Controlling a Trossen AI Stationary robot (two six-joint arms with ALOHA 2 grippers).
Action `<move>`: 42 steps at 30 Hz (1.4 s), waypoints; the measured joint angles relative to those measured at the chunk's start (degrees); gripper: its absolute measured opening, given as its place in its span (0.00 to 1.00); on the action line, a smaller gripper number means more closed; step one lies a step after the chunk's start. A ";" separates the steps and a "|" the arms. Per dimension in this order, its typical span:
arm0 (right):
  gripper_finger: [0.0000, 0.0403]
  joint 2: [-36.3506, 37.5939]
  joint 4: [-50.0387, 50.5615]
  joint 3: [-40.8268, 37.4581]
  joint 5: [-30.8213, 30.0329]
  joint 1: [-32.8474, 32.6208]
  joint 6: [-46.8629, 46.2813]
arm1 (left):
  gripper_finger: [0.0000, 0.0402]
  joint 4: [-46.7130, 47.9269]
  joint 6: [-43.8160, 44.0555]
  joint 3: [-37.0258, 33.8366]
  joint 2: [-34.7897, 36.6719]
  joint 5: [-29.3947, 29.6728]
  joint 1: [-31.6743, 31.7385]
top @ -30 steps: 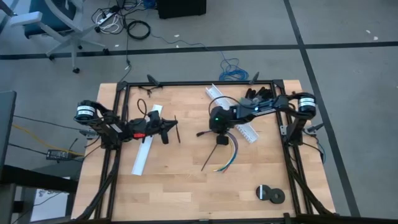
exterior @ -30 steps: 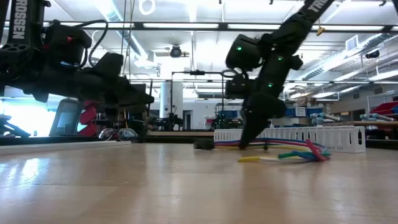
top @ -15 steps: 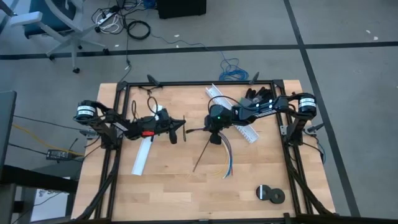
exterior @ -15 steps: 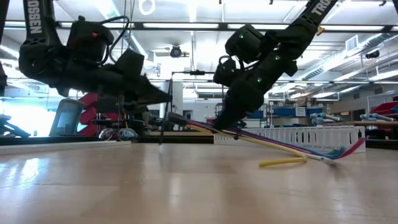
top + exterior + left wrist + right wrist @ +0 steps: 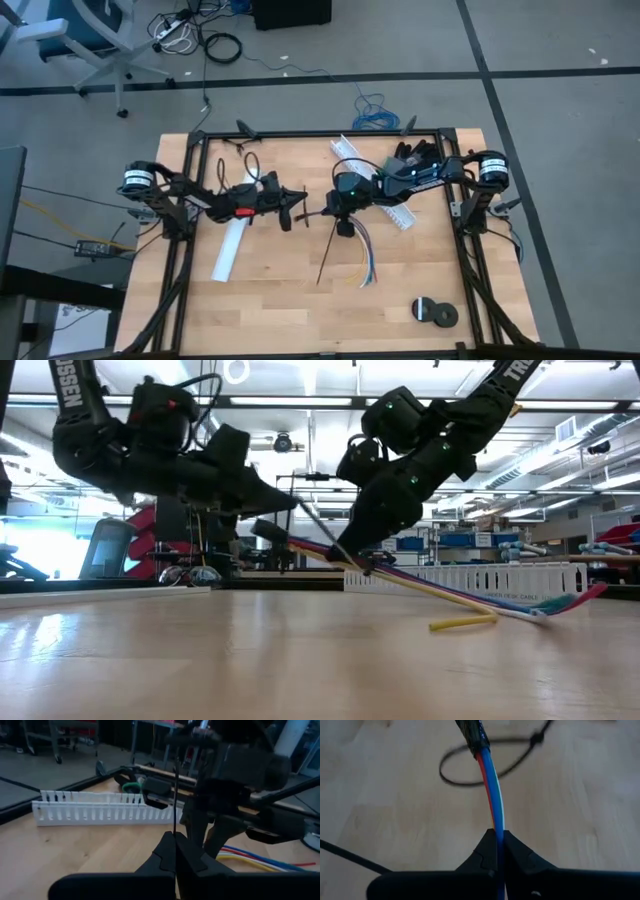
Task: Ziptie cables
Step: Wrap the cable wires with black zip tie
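The cables [image 5: 364, 262], thin yellow, blue and pinkish wires, join at a small dark end [image 5: 472, 732]. My right gripper [image 5: 338, 224] is shut on them at mid-table. My left gripper [image 5: 296, 206] stands just left of that dark end and is shut on a thin black ziptie [image 5: 175, 795]. A looped ziptie [image 5: 470, 770] shows beyond the dark end; whether it goes round the cables, I cannot tell. A straight black ziptie [image 5: 322, 265] runs from under my right gripper toward the near edge. Another loop [image 5: 245, 165] lies at the far left. My left gripper pinches the ziptie's strip [image 5: 175, 827] between its two fingers, which point level toward the table's right. The strip stands up out of the fingertips, clear of the table. My right gripper pinches the cable bundle [image 5: 497, 822] between its two fingers, a short way behind the dark end. The fingers slant down from the far right. The dark end is lifted, and the coloured free ends [image 5: 545, 608] lie on the table.
A white slotted channel [image 5: 395, 208] lies behind my right arm. A plain white tube [image 5: 230, 250] lies under my left arm. Black tape rolls [image 5: 435, 312] sit near the front right corner. Bare wood lies between the tube and the cables.
My left gripper has gone toward the table's right and up, carrying its ziptie close to the cables' dark end. My right gripper has tipped from steeply down to a slant, lifting the dark end off the table. The coloured ends have stayed down and the bundle has drawn straight.
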State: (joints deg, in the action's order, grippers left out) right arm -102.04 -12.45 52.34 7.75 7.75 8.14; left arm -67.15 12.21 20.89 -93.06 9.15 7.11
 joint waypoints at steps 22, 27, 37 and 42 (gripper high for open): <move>0.28 0.08 -0.85 0.07 0.81 -0.96 2.43 | 0.01 10.17 -0.20 5.20 -0.13 -1.79 0.00; 0.29 0.96 3.04 0.07 0.45 0.59 1.03 | 0.01 10.87 -1.14 5.20 -0.14 -1.79 0.00; 0.26 2.03 -3.28 0.07 -0.22 2.01 -0.06 | 0.01 8.78 -2.71 6.20 -5.71 -2.74 0.02; 0.26 2.05 -5.04 0.07 -0.22 1.78 0.43 | 0.01 4.61 -2.60 8.10 -10.09 -4.72 0.02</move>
State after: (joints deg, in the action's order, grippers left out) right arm -99.98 -17.48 52.40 7.53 9.53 8.57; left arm -62.54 9.61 28.99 -103.14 4.42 7.14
